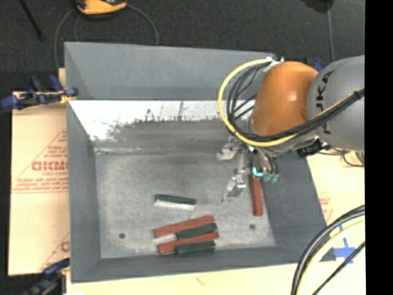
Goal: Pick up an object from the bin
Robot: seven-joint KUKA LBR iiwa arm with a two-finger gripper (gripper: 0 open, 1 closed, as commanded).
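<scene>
Nearest the near wall of the grey bin [184, 112], a little left of the middle: a small cluster of red and dark green sticks [186, 235], lying side by side, long sides touching, slightly slanted across the floor. A little farther in and just apart from them: a single dark green and white stick [175, 200], lying flat, also crosswise. Farther right, well apart from both: a red stick [256, 200], running near to far, its far end tucked right under the gripper [244, 189]. Touching it or only beside it: cannot tell. Open or closed: cannot tell either, with the metal parts crowded together above the floor. Beyond that, above the gripper: the orange cover [279, 97], ringed by yellow and black cables [228, 106], at the bin's far right.
</scene>
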